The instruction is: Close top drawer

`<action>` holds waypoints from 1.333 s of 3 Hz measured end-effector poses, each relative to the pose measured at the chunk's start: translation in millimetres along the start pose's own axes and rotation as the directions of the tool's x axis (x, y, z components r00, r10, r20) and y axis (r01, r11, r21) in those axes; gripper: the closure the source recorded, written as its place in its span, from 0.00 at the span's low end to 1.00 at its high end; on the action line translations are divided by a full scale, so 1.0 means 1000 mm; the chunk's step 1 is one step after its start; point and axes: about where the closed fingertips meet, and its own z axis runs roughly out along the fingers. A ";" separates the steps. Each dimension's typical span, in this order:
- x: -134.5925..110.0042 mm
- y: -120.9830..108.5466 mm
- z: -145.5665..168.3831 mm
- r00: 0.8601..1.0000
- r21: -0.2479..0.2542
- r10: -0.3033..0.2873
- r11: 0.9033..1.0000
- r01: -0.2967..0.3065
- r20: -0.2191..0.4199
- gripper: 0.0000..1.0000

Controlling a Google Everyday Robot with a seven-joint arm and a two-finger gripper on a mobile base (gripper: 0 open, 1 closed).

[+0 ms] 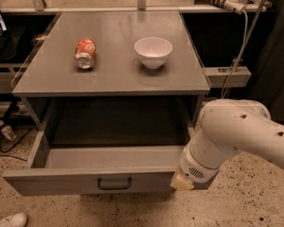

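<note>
The top drawer (61,181) is a wide, deep grey metal drawer, pulled fully out below the cabinet top and empty inside. Its flat front panel faces me, with a small dark loop handle (114,183) at centre. My white arm comes in from the right. Its wrist end covers the drawer front's right end, and the gripper (183,182) shows only as a small yellowish tip against that front panel, right of the handle.
On the grey cabinet top (118,74) lie a red soda can (84,53) on its side and a white bowl (153,51). A power strip with cables (227,1) sits at the back right. Speckled floor surrounds the cabinet; a white shoe (9,220) shows bottom left.
</note>
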 end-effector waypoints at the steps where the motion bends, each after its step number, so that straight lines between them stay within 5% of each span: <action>1: 0.000 0.000 0.000 1.000 0.000 0.000 1.000 0.000 0.000 0.58; 3: 0.000 0.000 0.000 1.000 0.000 0.000 1.000 0.000 0.000 0.11; 4: 0.000 0.000 0.000 1.000 0.000 0.000 1.000 0.000 0.000 0.00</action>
